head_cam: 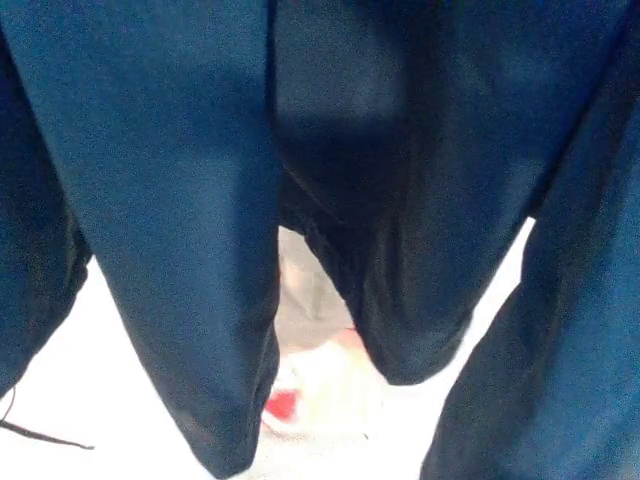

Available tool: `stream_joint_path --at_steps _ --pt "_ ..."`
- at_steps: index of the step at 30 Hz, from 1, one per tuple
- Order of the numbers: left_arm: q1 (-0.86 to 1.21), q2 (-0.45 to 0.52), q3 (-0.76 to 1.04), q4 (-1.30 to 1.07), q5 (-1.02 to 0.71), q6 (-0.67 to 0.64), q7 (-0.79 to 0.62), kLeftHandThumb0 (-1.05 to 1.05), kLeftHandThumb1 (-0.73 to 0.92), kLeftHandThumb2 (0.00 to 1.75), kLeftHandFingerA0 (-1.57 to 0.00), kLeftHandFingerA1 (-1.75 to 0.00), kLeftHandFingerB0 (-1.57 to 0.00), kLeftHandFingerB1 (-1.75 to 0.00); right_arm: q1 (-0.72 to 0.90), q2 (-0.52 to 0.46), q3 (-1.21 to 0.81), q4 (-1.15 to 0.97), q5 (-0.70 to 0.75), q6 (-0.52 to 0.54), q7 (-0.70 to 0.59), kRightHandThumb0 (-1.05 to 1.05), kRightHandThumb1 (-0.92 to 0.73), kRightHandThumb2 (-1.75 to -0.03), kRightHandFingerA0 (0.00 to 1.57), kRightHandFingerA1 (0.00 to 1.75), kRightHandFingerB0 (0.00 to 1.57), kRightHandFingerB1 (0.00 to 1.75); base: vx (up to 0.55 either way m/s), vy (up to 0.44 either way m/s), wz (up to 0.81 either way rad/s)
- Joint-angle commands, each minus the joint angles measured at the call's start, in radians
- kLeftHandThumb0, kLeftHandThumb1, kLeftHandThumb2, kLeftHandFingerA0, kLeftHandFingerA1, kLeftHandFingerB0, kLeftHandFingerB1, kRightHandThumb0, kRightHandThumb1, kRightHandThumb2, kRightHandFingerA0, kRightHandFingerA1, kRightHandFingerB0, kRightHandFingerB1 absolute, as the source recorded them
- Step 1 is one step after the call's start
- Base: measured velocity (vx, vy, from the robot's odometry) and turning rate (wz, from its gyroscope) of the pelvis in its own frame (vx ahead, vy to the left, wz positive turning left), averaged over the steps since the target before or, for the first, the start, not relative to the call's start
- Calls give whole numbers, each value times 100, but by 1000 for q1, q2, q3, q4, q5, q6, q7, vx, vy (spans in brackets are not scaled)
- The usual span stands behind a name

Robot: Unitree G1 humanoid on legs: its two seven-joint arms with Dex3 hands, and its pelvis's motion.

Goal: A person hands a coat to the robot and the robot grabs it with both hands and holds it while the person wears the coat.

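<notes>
A dark navy coat hangs right in front of the head camera and fills nearly the whole picture, its folds and sleeves dropping down toward the floor. Through the gap between its panels I see a bit of a person's beige trouser leg and a blurred red patch of a shoe. Neither of my hands shows; the cloth hides whatever holds the coat up.
Pale, overexposed floor shows at the bottom left and in a sliver between the cloth panels right of centre. A thin dark cable lies on the floor at the lower left.
</notes>
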Motion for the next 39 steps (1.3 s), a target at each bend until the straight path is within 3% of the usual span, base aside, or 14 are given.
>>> stream_joint_path --at_steps 1,2,3,13,16,21,39 --pt "-3 43 -6 16 27 74 13 -55 78 64 -100 -175 -61 -171 -18 -41 -4 11 -19 37 -6 -51 -82 -70 103 175 73 170 0 0 0" --pt "-2 42 -3 16 24 75 14 -55 78 64 -100 -175 -61 -171 -18 -41 -6 11 -18 37 -6 -51 -82 -70 103 175 73 170 0 0 0" --pt "-3 43 4 15 18 64 9 -52 76 64 -98 -175 -63 -159 -18 -42 -5 11 -21 39 -10 -51 -82 -68 104 175 74 172 0 0 0" --pt "0 53 7 13 23 35 25 -55 84 66 -98 -175 -58 -169 -16 -44 -11 11 -24 28 -7 -51 -84 -70 104 175 75 173 0 0 0" --pt "3 52 22 13 9 27 15 -53 82 65 -98 -175 -60 -165 -15 -45 -6 11 -31 29 -15 -51 -82 -72 103 175 80 172 0 0 0" --pt "14 58 11 8 29 21 91 -51 79 65 -102 -175 -66 -174 -13 -48 -9 11 -32 20 -4 -51 -84 -69 104 175 75 173 0 0 0" --pt "5 59 7 12 32 18 22 -52 78 65 -101 -175 -68 -169 -11 -49 -12 14 -45 18 -14 -50 -83 -67 102 175 72 170 0 0 0"
